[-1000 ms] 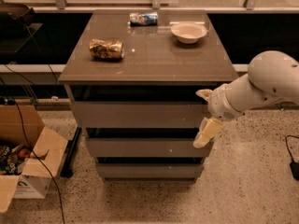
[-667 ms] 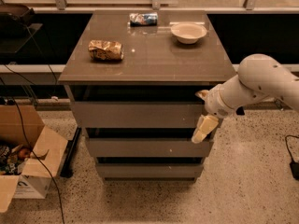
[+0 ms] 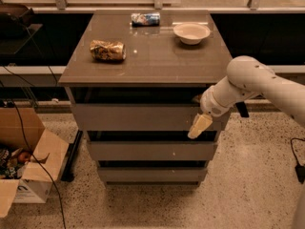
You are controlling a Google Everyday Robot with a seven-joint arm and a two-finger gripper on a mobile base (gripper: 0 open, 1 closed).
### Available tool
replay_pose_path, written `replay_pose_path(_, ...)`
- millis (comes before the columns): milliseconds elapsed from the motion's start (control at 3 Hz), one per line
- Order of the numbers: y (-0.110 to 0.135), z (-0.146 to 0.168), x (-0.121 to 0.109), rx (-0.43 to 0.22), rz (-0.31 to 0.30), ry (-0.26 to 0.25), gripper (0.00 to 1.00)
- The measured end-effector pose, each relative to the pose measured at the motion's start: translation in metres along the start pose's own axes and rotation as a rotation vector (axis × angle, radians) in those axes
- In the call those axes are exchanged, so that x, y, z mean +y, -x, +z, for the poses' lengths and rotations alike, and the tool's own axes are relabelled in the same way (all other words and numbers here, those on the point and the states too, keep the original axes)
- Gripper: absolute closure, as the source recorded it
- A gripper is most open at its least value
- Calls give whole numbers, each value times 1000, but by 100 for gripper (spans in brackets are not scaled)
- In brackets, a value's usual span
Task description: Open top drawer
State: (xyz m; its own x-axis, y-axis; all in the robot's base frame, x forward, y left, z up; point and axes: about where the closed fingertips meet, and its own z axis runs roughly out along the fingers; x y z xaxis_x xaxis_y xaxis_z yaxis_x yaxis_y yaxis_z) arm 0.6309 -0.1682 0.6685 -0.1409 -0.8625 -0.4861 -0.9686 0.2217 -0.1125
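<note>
The top drawer (image 3: 138, 117) is the widest grey-brown front, right under the cabinet top (image 3: 147, 56), with a dark gap above it. Its flat front has no handle. It sits about in line with the two narrower drawer fronts below, the middle (image 3: 150, 150) and the bottom (image 3: 152, 174). My gripper (image 3: 195, 117) is at the right end of the top drawer front, open. One cream finger (image 3: 199, 126) lies in front of the panel. The other finger reaches into the gap above it and is mostly hidden.
On the cabinet top lie a gold can, a small can or packet (image 3: 145, 18) and a white bowl (image 3: 191, 32). An open cardboard box (image 3: 28, 168) and cables (image 3: 33, 142) are on the floor at the left. My white arm (image 3: 267, 87) comes in from the right.
My arm has moved left and closer to the cabinet. The gripper now overlaps the right end of the top drawer front. The drawer has not visibly moved.
</note>
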Motion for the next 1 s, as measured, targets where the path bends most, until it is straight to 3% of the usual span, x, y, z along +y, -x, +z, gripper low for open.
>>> replay_pose_path(333,-10,7,11,22,11,32,50)
replay_pose_path(1000,-5,1,8,22,11,32,96)
